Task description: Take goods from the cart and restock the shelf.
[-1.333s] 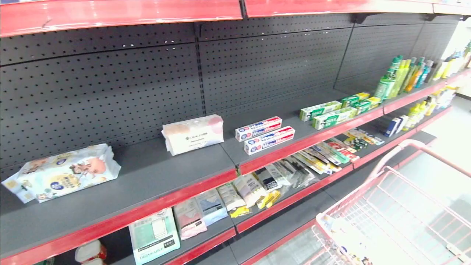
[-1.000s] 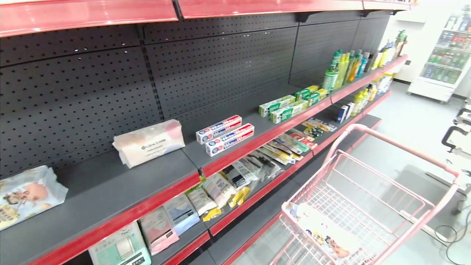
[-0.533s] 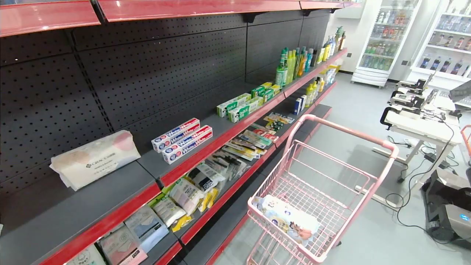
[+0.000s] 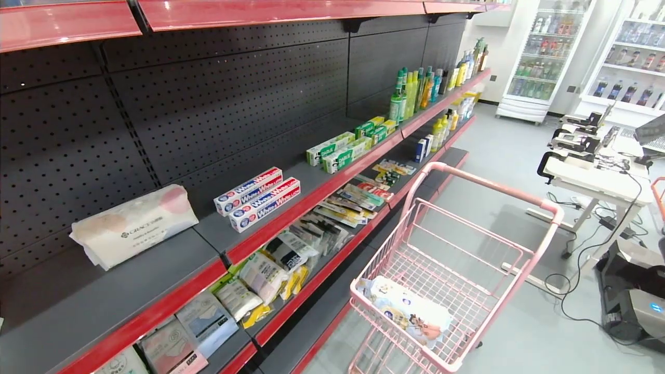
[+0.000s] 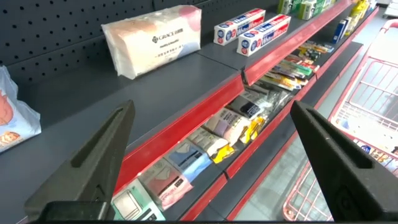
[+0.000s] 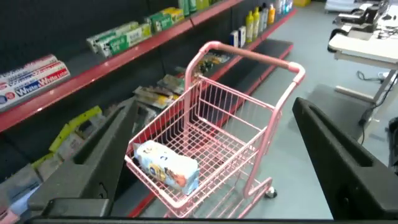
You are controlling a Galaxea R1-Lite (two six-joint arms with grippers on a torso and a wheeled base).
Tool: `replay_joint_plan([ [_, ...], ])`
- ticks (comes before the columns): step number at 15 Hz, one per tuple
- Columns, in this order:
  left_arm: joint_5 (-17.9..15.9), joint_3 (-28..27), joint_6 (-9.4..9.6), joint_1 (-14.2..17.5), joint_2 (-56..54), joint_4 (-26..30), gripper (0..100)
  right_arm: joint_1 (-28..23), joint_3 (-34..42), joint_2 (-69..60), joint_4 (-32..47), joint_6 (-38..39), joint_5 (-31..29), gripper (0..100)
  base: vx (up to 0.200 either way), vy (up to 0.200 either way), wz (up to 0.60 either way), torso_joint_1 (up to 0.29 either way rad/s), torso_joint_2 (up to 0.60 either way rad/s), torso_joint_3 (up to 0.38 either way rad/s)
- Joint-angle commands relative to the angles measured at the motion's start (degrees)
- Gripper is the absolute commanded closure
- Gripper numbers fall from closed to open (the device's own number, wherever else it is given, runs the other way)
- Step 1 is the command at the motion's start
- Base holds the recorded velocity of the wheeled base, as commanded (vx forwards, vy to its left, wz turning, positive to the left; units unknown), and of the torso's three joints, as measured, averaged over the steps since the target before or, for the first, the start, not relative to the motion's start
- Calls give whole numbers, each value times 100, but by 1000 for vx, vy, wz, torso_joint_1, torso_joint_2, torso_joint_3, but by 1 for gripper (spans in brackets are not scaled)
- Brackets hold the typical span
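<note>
The pink wire shopping cart [image 4: 483,183] stands on the grey floor, just right of the shelving, with its handle at the far end. One soft white pack with a colourful cartoon print [image 4: 410,317] lies flat on the wire floor at the near end of the cart's basket. It looks like a pack of wipes, though the print is too small to be sure.

The dark grey shelf board with a red front edge [image 4: 156,310] runs from near left to far right. A soft white and pink tissue pack [image 4: 132,226] lies on it close to the perforated back panel. To the right of the pack lie two red, white and blue toothpaste boxes [image 4: 257,197], side by side and parallel. Farther right are green and white boxes [image 4: 337,150], and past them a row of upright green and yellow bottles [image 4: 410,93]. On the board below, small flat packets [image 4: 270,265] lie in a row behind the red edge.

The left gripper [image 5: 212,109] is held back in front of the shelf, its two dark fingers spread wide with nothing between them. In its wrist view another printed soft pack [image 5: 12,118] lies on the same board, left of the tissue pack. The right gripper [image 6: 214,106] is held back short of the cart, also spread wide and carrying nothing, with the printed pack ahead of it in the basket.
</note>
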Motion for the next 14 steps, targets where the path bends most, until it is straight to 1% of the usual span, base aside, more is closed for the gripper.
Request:
replay_joint_plan([
  [1, 4, 0, 2, 2, 5, -2, 0, 57, -1542, 3807, -44, -335, 319, 0, 0, 0, 0, 0, 0, 0],
  [2, 4, 0, 2, 2, 5, -2, 0, -93, -1542, 5002, -290, -757, 723, 0, 0, 0, 0, 0, 0, 0],
  [3, -5, 0, 2, 2, 5, 7, 0, -207, -1814, 6321, -545, -1231, 917, 0, 0, 0, 0, 0, 0, 0],
  [4, -5, 0, 2, 2, 5, -2, 0, -216, -1972, 6751, -580, -1425, 1022, 0, 0, 0, 0, 0, 0, 0],
  [5, -5, 0, 2, 2, 5, -2, 0, -233, -2473, 7709, -598, -1987, 1593, 0, 0, 0, 0, 0, 0, 0],
  [6, 4, 0, -7, 2, 5, -2, 0, -145, -2930, 8386, -598, -2576, 1980, 0, 0, 0, 0, 0, 0, 0],
  [7, 4, 0, 2, 2, 5, -2, 0, 4, -3115, 8887, -606, -3033, 2042, 0, 0, 0, 0, 0, 0, 0],
  [9, 4, 0, 2, 2, 5, -2, 0, 320, -3115, 9511, -615, -3437, 2042, 0, 0, 0, 0, 0, 0, 0],
  [11, 4, 0, 2, 2, 5, 7, 0, 487, -3212, 10038, -782, -3894, 2059, 0, 0, 0, 0, 0, 0, 0],
  [13, 4, 0, -7, 2, 5, -2, 0, 734, -3282, 10460, -1187, -3947, 2050, 0, 0, 0, 0, 0, 0, 0],
  [14, 4, 0, 2, 2, 5, 7, 0, 777, -3335, 10592, -1257, -3982, 2050, 0, 0, 0, 0, 0, 0, 0],
])
